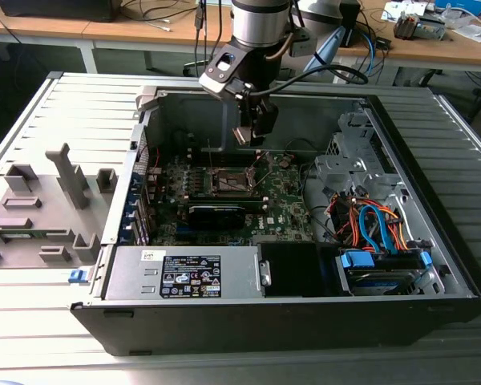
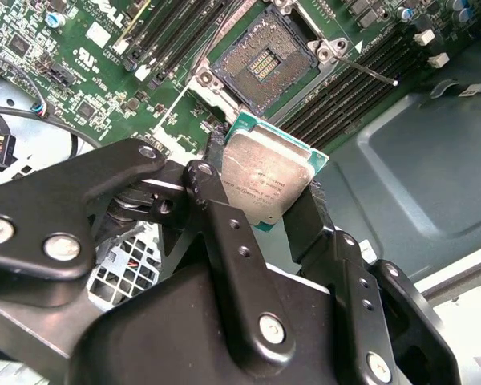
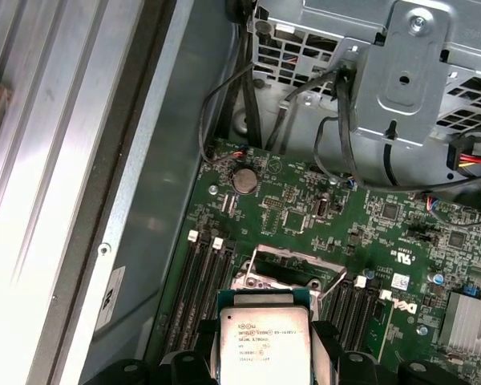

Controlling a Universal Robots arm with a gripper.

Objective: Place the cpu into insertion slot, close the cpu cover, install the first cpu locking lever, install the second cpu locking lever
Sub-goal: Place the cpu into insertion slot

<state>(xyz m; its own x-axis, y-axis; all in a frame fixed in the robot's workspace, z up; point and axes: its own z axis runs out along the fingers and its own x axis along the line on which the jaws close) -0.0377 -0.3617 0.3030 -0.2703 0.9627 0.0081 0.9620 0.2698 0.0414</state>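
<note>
**A:** Bench [image 1: 32,321] first, from the exterior view's left. What stands on it?

**B:** A grey fixture block [image 1: 40,212] with upright holders. Just beside it is the open computer case [image 1: 264,325].

**A:** And inside the case?

**B:** A power supply [image 1: 184,274] sits against the near wall. Behind it lies the green motherboard [image 1: 284,200], which carries the insertion slot [image 1: 231,180].

**A:** Where is the hand?

**B:** The hand [image 1: 252,135] hangs over the board, above the slot and clear of it. In both wrist views its fingers [image 2: 204,184] are closed on two opposite edges of the cpu [image 2: 264,180] [image 3: 264,345], so the chip is up in the grip, held at a tilt.

**A:** Is the slot ready?

**B:** In the second wrist view the insertion slot [image 2: 263,64] is uncovered, its pin field bare. The cpu is near it but apart. A thin metal lever [image 2: 369,70] sticks out beside the socket.

**A:** Further right?

**B:** A metal drive cage [image 1: 357,156], then orange and blue cables [image 1: 373,224]. A drive [image 1: 382,269] in a blue bracket sits in the front corner.
</note>
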